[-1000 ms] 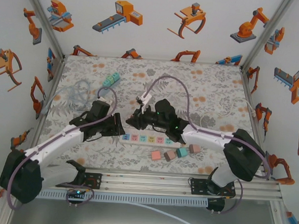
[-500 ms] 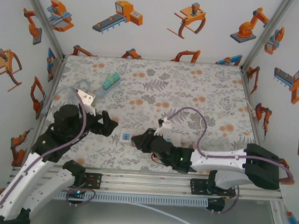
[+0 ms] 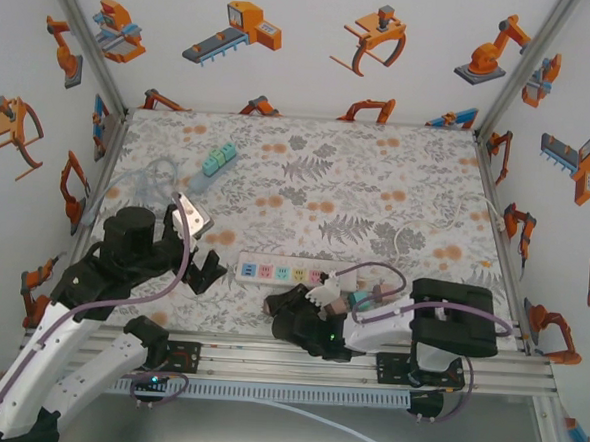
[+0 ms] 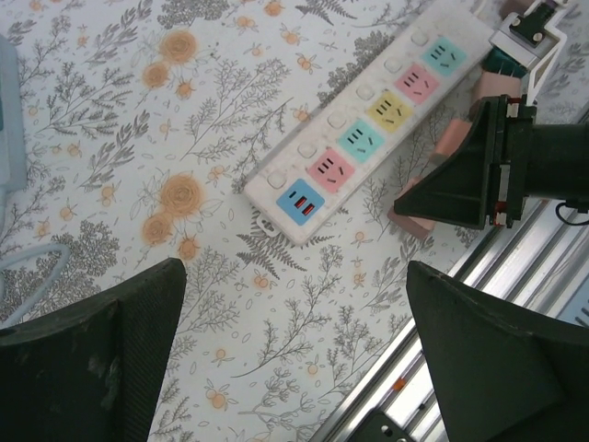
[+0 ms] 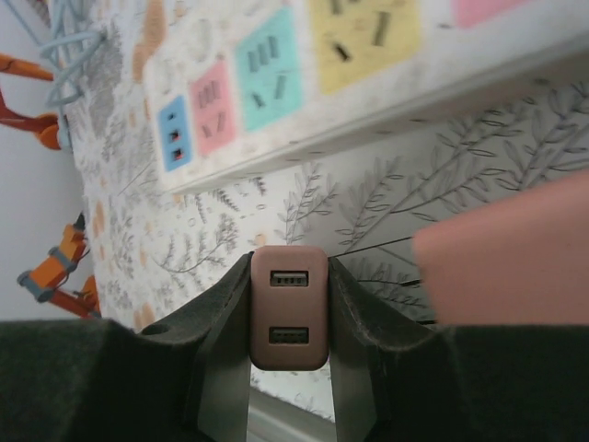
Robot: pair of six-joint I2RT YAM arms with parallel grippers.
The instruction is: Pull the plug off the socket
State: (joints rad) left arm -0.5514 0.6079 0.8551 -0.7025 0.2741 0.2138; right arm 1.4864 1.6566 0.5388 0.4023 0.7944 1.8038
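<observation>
Pink plug [image 5: 287, 308] (gripped) clear of strip [image 4: 368, 129]

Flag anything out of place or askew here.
Nothing is damaged or spilled. The strip lies flat with its visible sockets empty. The right pincer clamps a plug clear of it. The only untidy spot is by the near edge, where other plugs lie scattered.
</observation>
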